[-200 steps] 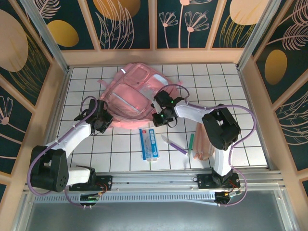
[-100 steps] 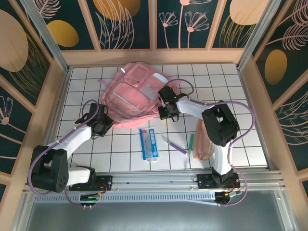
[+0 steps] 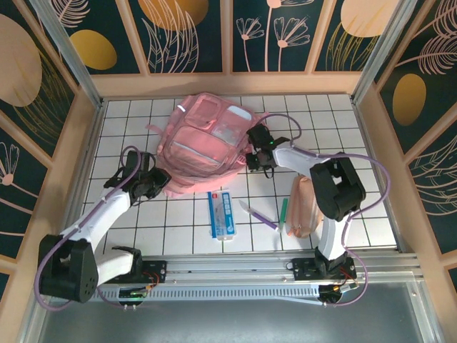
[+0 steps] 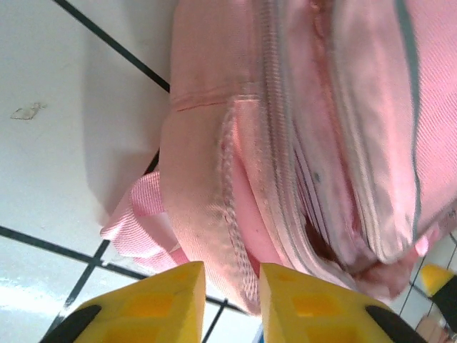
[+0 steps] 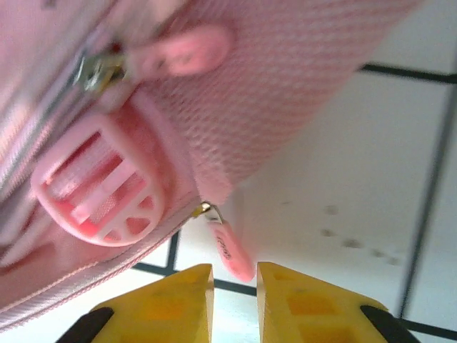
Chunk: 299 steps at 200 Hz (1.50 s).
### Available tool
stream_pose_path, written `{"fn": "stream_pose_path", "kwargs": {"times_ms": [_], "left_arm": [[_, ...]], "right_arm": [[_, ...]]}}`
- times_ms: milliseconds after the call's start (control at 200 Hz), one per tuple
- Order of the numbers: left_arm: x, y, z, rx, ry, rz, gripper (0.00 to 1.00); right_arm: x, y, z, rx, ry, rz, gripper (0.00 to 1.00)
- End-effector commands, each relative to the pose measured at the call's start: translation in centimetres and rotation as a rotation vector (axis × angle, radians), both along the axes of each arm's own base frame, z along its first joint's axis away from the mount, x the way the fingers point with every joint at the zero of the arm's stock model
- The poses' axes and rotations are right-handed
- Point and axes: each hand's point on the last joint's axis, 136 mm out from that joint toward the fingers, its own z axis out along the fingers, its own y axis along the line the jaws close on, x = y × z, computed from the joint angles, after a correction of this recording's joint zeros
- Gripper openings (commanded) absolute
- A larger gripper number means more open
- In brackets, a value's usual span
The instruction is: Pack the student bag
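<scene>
White gridded bench [image 3: 343, 128] is carrying the student bag [image 3: 203, 139], with both arms working at its near corners.
Both sets of jaws are standing slightly apart; right gripper [image 5: 234, 275] is nosing the zipper pull [image 5: 230, 246]. I'd seat it deeper before clamping, with left gripper [image 4: 232, 279] bracing the bag's left seam.

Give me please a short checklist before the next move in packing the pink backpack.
1. Student bag lying on table: ok.
2. Zip opened wide enough: cannot tell; a small gap shows.
3. Left gripper free of bag: not ok; fabric edge sits between its fingers.
4. Right gripper pinching zipper pull: not ok; pull hangs between fingertips.
5. Pencil box, purple-handled knife, green pen, pouch unobstructed: ok.
</scene>
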Motion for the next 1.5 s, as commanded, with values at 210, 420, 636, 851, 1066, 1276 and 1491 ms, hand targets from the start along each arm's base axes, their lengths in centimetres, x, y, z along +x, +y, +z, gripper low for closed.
{"fn": "stream_pose_path", "kwargs": {"times_ms": [210, 420, 636, 851, 1066, 1276, 1491], "left_arm": [[-2.6, -0.2, 1.1, 0.074, 0.033, -0.168, 0.34], [1.0, 1.0, 2.9, 0.222, -0.024, -0.196, 0.34], [2.5, 1.3, -1.9, 0.287, 0.038, -0.232, 0.36], [2.4, -1.2, -3.8, 0.256, 0.017, -0.288, 0.35], [1.0, -6.1, -4.7, 0.206, 0.018, -0.392, 0.34], [-2.4, -11.0, -4.6, 0.083, -0.006, -0.424, 0.32], [-4.7, -9.1, -3.3, 0.123, 0.049, -0.410, 0.32]], "right_arm": [[5.1, -2.4, 9.2, -0.010, -0.120, -0.149, 0.36], [7.4, -1.8, 12.6, 0.129, -0.266, -0.131, 0.42], [5.6, -9.8, 14.4, 0.227, -0.348, -0.546, 0.70], [0.7, -13.5, 10.1, 0.558, -0.153, -0.653, 0.69], [2.5, -8.6, 11.2, 0.401, -0.284, -0.132, 0.72], [5.0, -6.4, 11.8, 0.123, -0.425, 0.420, 0.74], [2.6, -2.5, 9.7, 0.139, -0.414, 1.009, 0.72]]}}
